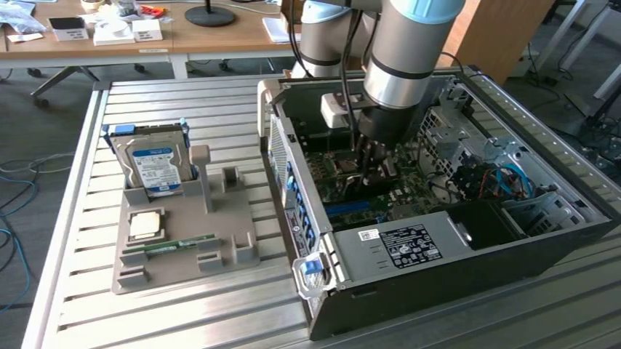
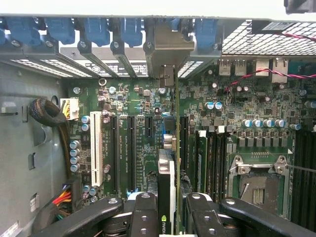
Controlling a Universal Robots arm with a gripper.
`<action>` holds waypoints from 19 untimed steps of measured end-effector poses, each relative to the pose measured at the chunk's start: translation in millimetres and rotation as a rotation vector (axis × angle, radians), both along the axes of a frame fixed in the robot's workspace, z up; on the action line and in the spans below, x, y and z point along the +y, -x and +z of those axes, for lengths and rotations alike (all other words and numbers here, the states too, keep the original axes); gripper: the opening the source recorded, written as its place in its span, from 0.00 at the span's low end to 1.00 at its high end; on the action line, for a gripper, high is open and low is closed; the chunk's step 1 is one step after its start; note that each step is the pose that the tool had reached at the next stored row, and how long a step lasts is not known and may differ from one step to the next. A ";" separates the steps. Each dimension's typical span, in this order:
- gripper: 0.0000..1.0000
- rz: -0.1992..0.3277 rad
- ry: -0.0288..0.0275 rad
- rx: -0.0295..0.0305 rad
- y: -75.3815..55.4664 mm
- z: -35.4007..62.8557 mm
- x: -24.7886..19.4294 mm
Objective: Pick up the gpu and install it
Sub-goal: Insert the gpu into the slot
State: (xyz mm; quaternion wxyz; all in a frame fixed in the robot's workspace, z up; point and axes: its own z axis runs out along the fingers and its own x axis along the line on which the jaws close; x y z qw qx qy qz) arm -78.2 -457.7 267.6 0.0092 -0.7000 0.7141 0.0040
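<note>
Here's the slatted metal table [image 1: 194, 94], and the open computer case [image 1: 466, 291] takes up the exterior view's right side of it, lying flat with its insides facing up. The arm [image 1: 408, 43] comes straight down into that case, right over the green motherboard [image 2: 133, 98]. Over on the exterior view's left sits the grey holder tray [image 1: 233, 251], well apart from the case, with the hard drive [image 1: 155, 163] standing upright at its far end. Now the gpu [image 2: 167, 177]: it's inside the case, seen edge-on from the wrist, standing on its long edge above the motherboard between the black expansion slots and the memory slots, its silver bracket end up by the rear wall with the blue latches. Whether its lower edge sits in a slot, I can't tell. The gripper [image 2: 173, 210] is partly closed and clamped on the card, one finger on each face. Back on the tray, a square processor chip [image 1: 145, 224] lies flat, with the narrow RAM strip [image 1: 179, 246] just beside it
</note>
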 end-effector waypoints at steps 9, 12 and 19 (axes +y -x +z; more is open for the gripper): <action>0.27 0.000 0.0000 0.0001 1.2 -3.9 0.0; 0.27 0.000 0.0003 0.0002 1.5 -4.7 0.0; 0.27 0.000 -0.0004 -0.0002 2.0 -6.0 0.1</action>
